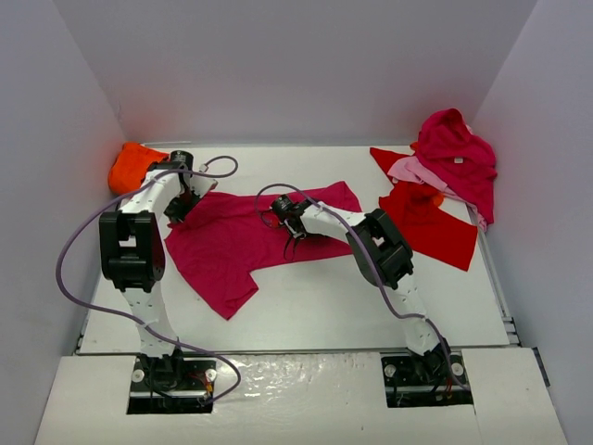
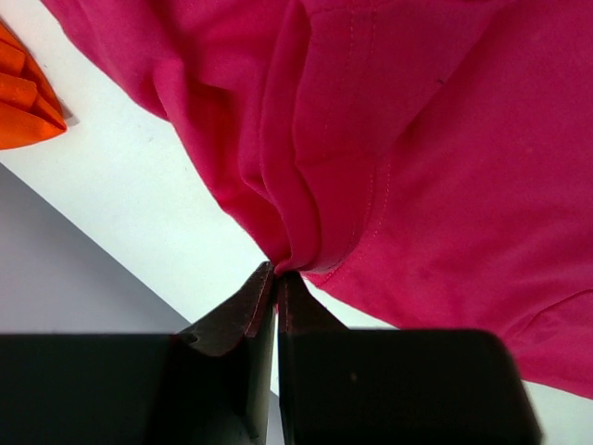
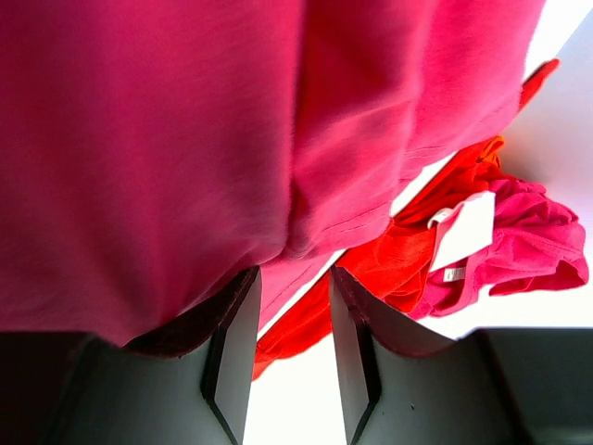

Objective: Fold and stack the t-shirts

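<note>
Spreading step: the magenta t-shirt (image 1: 232,246) lies mid-table. The left gripper (image 2: 276,272) pinches its 10 o'clock edge, jaws tight. The right gripper (image 3: 295,278) hangs part-open toward 3 o'clock, visibly clamping nothing. The next move likely calls for 1 right-side grip, then flattening.

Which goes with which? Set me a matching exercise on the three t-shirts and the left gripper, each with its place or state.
Things:
1. orange t-shirt
2. red t-shirt
3. spread magenta t-shirt
4. left gripper

Places or states:
A. shut on a fold of magenta cloth
B. far left corner
C. middle, between the arms
D. right side, lying flat

Pairs: 1-B, 2-D, 3-C, 4-A
</note>
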You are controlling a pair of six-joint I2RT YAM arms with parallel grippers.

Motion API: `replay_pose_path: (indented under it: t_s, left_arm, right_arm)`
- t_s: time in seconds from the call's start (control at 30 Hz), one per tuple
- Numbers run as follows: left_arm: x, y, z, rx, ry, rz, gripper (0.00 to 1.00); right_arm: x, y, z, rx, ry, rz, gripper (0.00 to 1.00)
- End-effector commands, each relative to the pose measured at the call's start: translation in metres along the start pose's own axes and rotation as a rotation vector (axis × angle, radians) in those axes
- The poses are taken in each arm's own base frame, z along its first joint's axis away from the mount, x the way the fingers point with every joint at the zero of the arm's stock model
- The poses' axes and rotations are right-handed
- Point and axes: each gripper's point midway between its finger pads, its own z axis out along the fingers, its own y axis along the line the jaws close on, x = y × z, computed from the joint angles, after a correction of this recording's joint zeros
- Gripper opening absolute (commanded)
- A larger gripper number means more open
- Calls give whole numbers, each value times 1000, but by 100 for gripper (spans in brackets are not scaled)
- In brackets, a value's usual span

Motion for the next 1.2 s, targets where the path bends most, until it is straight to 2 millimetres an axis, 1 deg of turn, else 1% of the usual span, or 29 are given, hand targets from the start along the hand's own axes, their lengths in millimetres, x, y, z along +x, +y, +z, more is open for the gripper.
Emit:
replay_pose_path:
  t_s: [0.0,0.17,0.23,0.43,0.57,0.73,0.8,0.9,1.0,1.07,1.1,1.17]
  left_arm:
    - [-6,18,-38,-87,-84,-6,0]
    - [-4,18,-40,-92,-85,4,0]
    - [-4,18,-40,-93,-84,6,0]
    - [-5,18,-39,-96,-85,5,0]
    - [-3,19,-40,-101,-82,6,0]
    - [-1,18,-40,-102,-80,9,0]
    - [-1,17,-38,-100,-77,10,0]
    - [-1,16,-37,-93,-77,8,0]
    - [0,16,-37,-95,-77,6,0]
    - [2,14,-37,-93,-73,7,0]
    - [1,15,-38,-98,-79,6,0]
    - [3,15,-38,-101,-76,8,0]
  right_arm:
    - [-1,-27,-6,109,20,57,33]
    - [1,-38,-17,156,23,77,33]
    - [1,-40,-15,149,13,87,34]
    - [-5,-25,-2,122,19,70,34]
    - [-10,-20,-1,117,10,69,34]
    - [-8,-6,2,97,15,49,36]
    - [-7,-4,4,98,15,52,35]
    - [-7,-4,12,111,26,60,33]
    - [-7,1,22,119,43,63,32]
    - [-7,8,28,117,55,55,31]
    - [-7,15,33,111,62,45,22]
    - [-6,21,37,105,71,33,8]
